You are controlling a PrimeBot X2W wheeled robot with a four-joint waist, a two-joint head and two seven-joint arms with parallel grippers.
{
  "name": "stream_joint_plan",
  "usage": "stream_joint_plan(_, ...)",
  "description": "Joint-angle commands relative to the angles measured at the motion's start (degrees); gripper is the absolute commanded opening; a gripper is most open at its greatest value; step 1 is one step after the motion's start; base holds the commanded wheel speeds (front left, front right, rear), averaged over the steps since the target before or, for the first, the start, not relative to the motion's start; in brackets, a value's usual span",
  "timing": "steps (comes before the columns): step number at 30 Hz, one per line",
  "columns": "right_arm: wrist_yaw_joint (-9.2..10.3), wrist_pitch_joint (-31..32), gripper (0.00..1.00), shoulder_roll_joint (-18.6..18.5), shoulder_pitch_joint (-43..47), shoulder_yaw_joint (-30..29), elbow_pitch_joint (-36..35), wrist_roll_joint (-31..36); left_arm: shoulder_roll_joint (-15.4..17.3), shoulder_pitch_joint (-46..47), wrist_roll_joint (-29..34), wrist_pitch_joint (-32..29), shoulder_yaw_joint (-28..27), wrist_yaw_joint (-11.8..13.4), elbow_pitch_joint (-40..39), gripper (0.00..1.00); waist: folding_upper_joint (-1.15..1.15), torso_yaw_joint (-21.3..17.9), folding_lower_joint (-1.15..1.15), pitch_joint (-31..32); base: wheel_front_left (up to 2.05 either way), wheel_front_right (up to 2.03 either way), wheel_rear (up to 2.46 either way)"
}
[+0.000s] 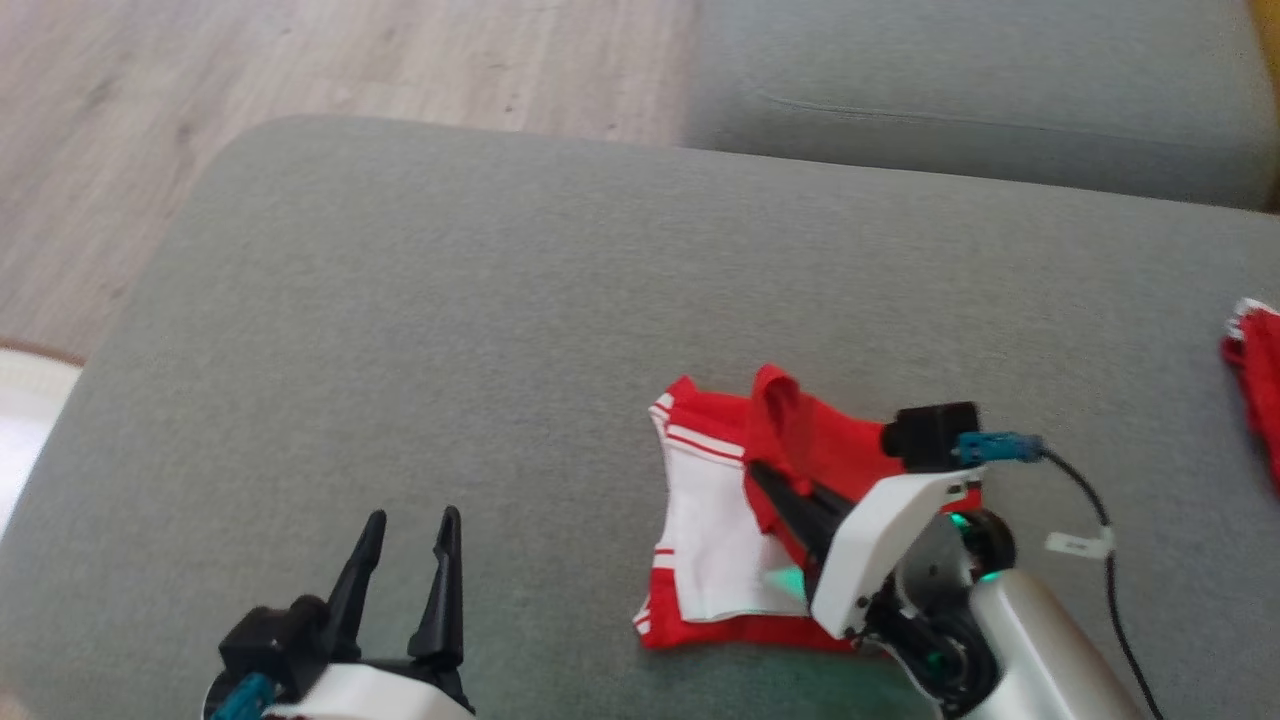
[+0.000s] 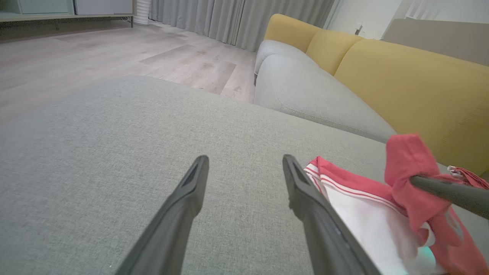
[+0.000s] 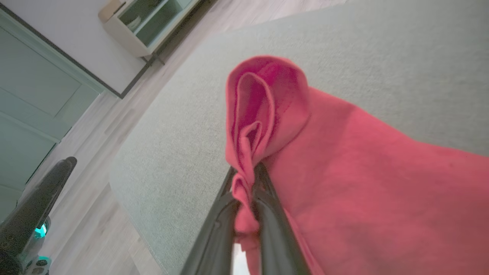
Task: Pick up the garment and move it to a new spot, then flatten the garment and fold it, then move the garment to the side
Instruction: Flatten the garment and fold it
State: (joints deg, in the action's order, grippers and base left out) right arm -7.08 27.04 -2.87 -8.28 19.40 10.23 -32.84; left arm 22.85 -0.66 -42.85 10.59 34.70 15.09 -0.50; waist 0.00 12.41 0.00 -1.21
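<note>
The left tool [image 1: 412,515] hovers over the grey fabric sofa cushion [image 1: 450,330], fingers apart and empty. To its right the red and white cloth garment [image 1: 705,520] lies on the cushion, with the right tool [image 1: 757,472] clamped on its raised red fold.

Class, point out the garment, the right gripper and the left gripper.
garment [image 1: 710,520], head view, its white panel.
right gripper [image 3: 246,170], right wrist view, between fingertips pinching red cloth.
left gripper [image 2: 245,158], left wrist view, between open fingertips.

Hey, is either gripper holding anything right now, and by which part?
Right gripper is shut on the garment, pinching a bunched red fold. Left gripper is open, holding nothing.
</note>
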Motion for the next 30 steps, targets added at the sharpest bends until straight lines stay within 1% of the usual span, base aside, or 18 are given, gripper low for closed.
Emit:
stream_joint_plan(1,-0.41,-1.2,0.00,0.0,-3.8,2.4,0.1,-0.7,0.8,2.2,0.4,0.0,-1.6,-0.3,-1.8,1.00,0.00,1.7,0.00,-0.3,0.00,0.00,0.00)
stream_joint_plan(6,-0.41,-3.5,0.00,0.0,-6.5,4.8,7.0,-1.7,0.3,2.6,0.6,-0.1,-0.8,-0.5,-1.3,1.00,0.00,3.4,0.00,-0.3,0.00,0.00,0.00)
stream_joint_plan(7,-0.41,-4.0,0.15,0.0,-7.1,5.3,8.2,-2.0,0.2,2.7,0.6,-0.1,-0.7,-0.5,-1.2,1.00,0.00,3.6,0.00,-0.3,0.00,0.00,0.00)
stream_joint_plan(8,-0.41,-4.5,0.44,0.0,-7.6,5.9,9.3,-2.3,0.1,2.7,0.7,-0.1,-0.6,-0.5,-1.1,1.00,0.00,3.7,0.00,-0.3,0.00,0.00,0.00)
stream_joint_plan(9,-0.41,-5.2,0.96,0.0,-8.1,6.5,10.0,-3.0,0.1,2.7,0.7,0.0,-0.5,-0.5,-1.0,1.00,0.00,3.8,0.00,-0.3,0.00,0.00,0.00)
stream_joint_plan(10,-0.41,-5.9,1.00,0.0,-8.4,7.2,10.4,-4.1,0.0,2.6,0.7,0.0,-0.5,-0.5,-0.9,1.00,0.00,3.8,0.00,-0.2,0.00,0.00,0.00)
stream_joint_plan(15,-0.41,-9.2,1.00,0.0,-10.3,10.7,10.4,-10.2,-0.3,2.4,0.5,0.1,0.0,-0.7,-0.4,1.00,0.00,2.9,0.00,0.3,0.00,0.00,0.00)
stream_joint_plan(17,-0.41,-11.1,1.00,0.0,-11.2,11.3,9.9,-11.0,-0.5,2.5,0.5,0.1,0.3,-0.8,-0.3,1.00,0.00,2.3,0.00,0.5,0.00,0.00,0.00)
stream_joint_plan(19,-0.41,-13.5,1.00,0.0,-12.0,10.7,9.7,-9.9,-0.8,2.6,0.6,0.2,0.6,-1.0,-0.1,1.00,0.00,1.5,0.00,0.8,0.00,0.00,0.00)
stream_joint_plan(21,-0.41,-15.8,1.00,0.0,-12.6,9.2,9.8,-7.4,-1.0,3.0,0.8,0.2,0.9,-1.1,0.1,1.00,0.00,0.7,0.00,1.0,0.00,0.00,0.00)
stream_joint_plan(23,-0.41,-18.1,1.00,0.0,-13.0,6.8,9.9,-3.1,-1.2,3.4,1.1,0.1,1.2,-1.2,0.3,1.00,0.00,-0.2,0.00,1.1,0.00,0.00,0.00)
stream_joint_plan(27,-0.41,-21.7,1.00,0.0,-11.9,-0.1,8.9,7.2,-1.8,4.8,1.5,0.1,1.6,-1.3,0.7,1.00,0.00,-1.9,0.00,1.7,0.00,0.00,0.00)
stream_joint_plan(30,-0.41,-23.1,1.00,0.0,-9.2,-5.1,6.9,13.7,-2.2,5.7,1.5,0.1,1.5,-1.1,1.2,1.00,0.00,-3.2,0.00,2.0,0.00,0.00,0.00)
